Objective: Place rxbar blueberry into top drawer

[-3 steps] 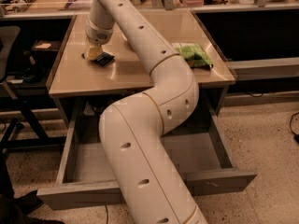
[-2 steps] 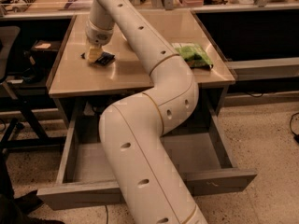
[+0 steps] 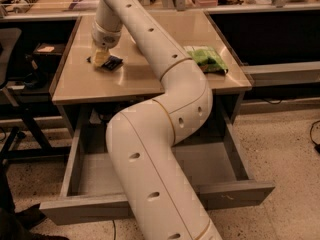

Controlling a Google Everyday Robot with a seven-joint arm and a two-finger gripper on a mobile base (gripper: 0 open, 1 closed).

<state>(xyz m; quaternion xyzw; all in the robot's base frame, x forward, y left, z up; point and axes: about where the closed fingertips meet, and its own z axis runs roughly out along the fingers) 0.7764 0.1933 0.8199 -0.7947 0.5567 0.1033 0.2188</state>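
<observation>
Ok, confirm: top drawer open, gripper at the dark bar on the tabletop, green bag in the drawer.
One error: the camera view shows the green bag on the tabletop, not in the drawer. The top drawer is open, the gripper at the rxbar blueberry.

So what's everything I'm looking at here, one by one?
rxbar blueberry: one, dark navy, back left of the table top, at the gripper.
bag: one, green and crinkly, right side of the table top.
table: one, beige top, centre of the view.
top drawer: one, grey, pulled out below the table.
arm: one, white, rising from the bottom edge over the drawer and reaching across the table.
gripper: one, yellowish, down at the bar's left end on the table top.
</observation>
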